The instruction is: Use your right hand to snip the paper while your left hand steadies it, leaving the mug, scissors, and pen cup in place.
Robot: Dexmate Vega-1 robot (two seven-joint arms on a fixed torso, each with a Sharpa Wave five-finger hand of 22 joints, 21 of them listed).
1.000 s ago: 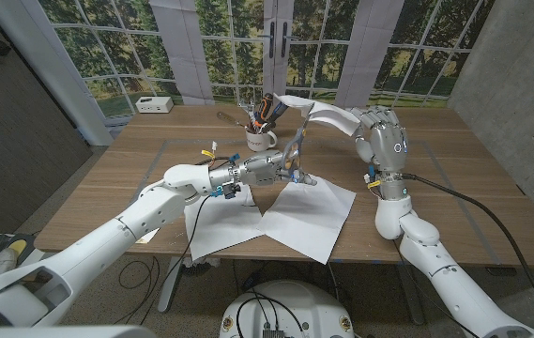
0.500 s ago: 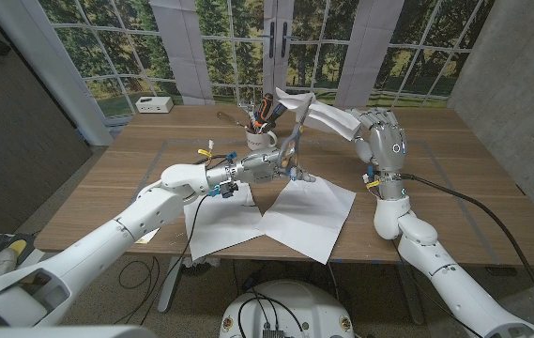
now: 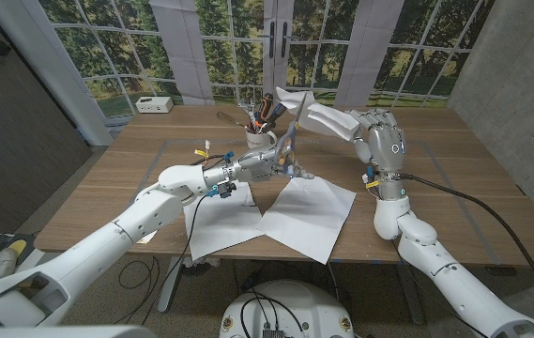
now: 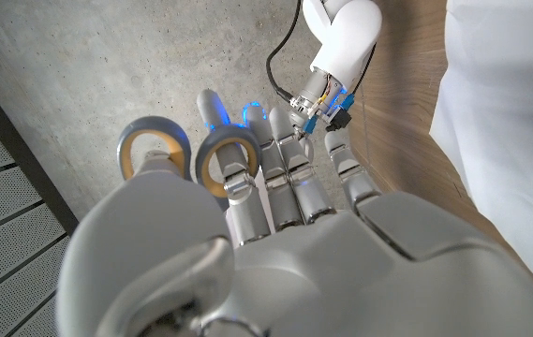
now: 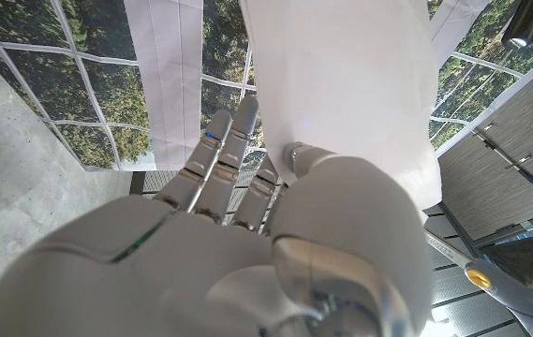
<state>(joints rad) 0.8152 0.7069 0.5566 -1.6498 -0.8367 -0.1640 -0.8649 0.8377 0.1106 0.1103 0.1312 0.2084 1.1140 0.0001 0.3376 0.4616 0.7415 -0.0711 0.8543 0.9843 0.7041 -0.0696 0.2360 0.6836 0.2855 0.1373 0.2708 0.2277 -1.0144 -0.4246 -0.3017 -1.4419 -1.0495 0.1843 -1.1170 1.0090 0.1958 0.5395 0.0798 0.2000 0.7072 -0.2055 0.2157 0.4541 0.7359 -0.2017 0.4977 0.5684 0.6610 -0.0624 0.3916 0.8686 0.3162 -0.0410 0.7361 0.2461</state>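
Broadly, the wooden table (image 3: 435, 202) carries two flat white sheets (image 3: 309, 214) at its near edge, just beside each other. Both arms work above and behind them. The roles are opposite to what the task says. The right hand (image 3: 379, 139) is raised over the table with its fingers clenched on a lifted paper (image 3: 318, 115). In the right wrist view this paper (image 5: 341, 84) is pinched between the thumb and the fingers. The left hand (image 3: 265, 170) grips the scissors (image 3: 293, 155). In the left wrist view the two handle rings (image 4: 191, 159) sit at its fingers, close side by side. I cannot tell whether the blades are apart or together.

I judge that the next move depends on one relation. The lifted paper runs from the right hand toward the robot's left, and its free end hangs in the air near the scissors' tip. The scissors point up and away from the robot, roughly across the long axis of the paper. Whether the blades already touch the edge I cannot tell. So the left hand is the nearer one to make the snip.

The mug (image 3: 261, 140), with hand tools inside, stands just behind the left hand, very near the scissors, so it could be knocked.
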